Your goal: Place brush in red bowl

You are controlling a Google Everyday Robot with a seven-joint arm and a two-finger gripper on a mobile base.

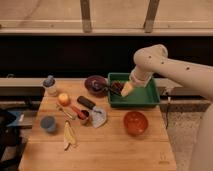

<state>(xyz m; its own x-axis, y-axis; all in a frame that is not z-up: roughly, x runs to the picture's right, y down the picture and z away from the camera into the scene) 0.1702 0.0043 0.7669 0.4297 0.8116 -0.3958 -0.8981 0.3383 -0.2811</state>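
The brush (106,88) is a slim dark stick lying slanted, one end over the dark purple bowl (93,83) and the other reaching into the green tray (145,97). My gripper (127,89), with yellowish fingers, hangs open over the tray's left part, just right of the brush's end, holding nothing. The white arm reaches in from the right. The glossy red bowl (135,123) sits on the wooden table in front of the tray, with nothing in it.
Left of the red bowl lie a short black block tool (86,102), a red-handled utensil (77,111), a grey crumpled item (99,117), an orange fruit (64,99), a blue cup (48,123), a banana peel (69,135) and a lidded white jar (50,86).
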